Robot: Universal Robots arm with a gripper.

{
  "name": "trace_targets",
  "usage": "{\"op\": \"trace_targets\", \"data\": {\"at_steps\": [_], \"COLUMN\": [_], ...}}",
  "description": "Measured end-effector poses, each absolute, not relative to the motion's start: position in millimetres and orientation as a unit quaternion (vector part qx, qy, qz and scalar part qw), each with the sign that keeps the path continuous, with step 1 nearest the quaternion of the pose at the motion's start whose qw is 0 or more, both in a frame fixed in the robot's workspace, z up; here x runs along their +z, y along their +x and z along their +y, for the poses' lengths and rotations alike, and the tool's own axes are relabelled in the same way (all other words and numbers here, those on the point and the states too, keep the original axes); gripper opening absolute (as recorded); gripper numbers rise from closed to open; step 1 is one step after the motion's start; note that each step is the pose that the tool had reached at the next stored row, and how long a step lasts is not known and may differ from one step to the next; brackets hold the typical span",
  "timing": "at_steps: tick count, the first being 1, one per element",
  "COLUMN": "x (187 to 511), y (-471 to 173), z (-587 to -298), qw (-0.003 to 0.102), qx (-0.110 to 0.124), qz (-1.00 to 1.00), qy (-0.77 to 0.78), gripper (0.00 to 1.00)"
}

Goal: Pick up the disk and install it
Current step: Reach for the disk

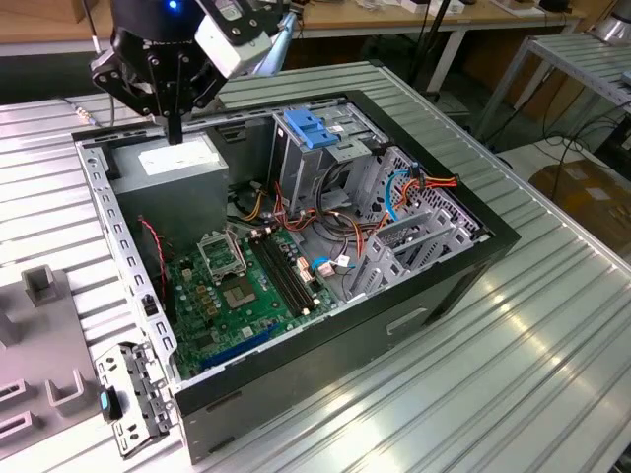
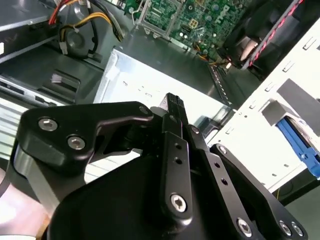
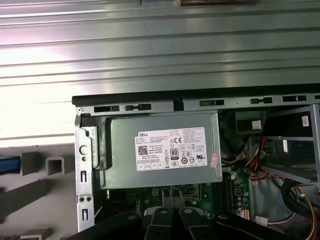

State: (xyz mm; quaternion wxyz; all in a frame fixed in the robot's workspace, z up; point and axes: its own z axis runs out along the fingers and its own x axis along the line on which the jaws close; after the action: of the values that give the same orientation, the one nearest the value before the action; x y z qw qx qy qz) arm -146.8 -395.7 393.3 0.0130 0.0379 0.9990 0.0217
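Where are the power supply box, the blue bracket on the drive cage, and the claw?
power supply box (image 1: 182, 158), exterior view, on its white sticker.
blue bracket (image 1: 311, 128), exterior view, on its top face.
claw (image 1: 175, 128), exterior view, near its lower tip, above the power supply box.

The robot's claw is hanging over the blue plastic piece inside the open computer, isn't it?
Not quite. In the exterior view the gripper hangs over the grey power-supply box, not the blue plastic piece, which sits further toward the exterior view's right. The computer is open, just as you said.
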Motion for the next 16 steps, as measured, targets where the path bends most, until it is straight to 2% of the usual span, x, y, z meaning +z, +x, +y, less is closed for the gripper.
{"op": "trace_targets", "data": {"at_steps": [16], "x": [393], "y": [-191], "z": [-387], "qw": [0.013], "qx": [0.022], "qz": [0.999], "qy": [0.038], "gripper": [0.11]}}
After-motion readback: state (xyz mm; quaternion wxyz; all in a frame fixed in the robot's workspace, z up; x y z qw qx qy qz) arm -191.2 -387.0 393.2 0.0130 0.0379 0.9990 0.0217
